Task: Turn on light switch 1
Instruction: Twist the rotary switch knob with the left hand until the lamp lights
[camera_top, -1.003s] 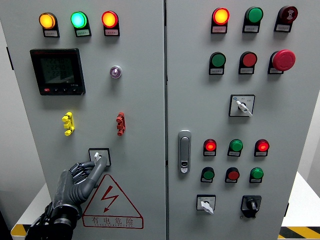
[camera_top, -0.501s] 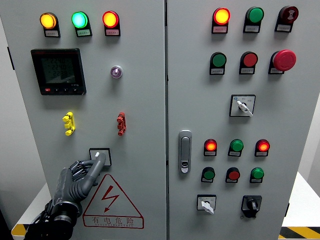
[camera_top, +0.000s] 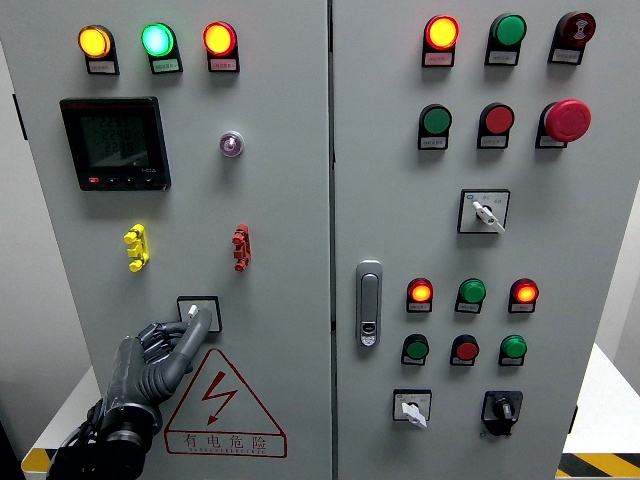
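While left hand (camera_top: 165, 350) fingers pinch switch (camera_top: 197, 313) | grey cabinet door (camera_top: 280, 220) | white wall (camera_top: 25, 300)

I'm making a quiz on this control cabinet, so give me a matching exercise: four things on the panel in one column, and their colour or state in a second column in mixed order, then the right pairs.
Column one:
1. mushroom button
2. yellow clip
3. left hand
4. door handle

Column two:
A. silver, on the right door's left edge
B. fingertip on the switch above the warning triangle
C. large, red, upper right
D. below the meter display

Pairs: 1-C, 2-D, 3-B, 4-A
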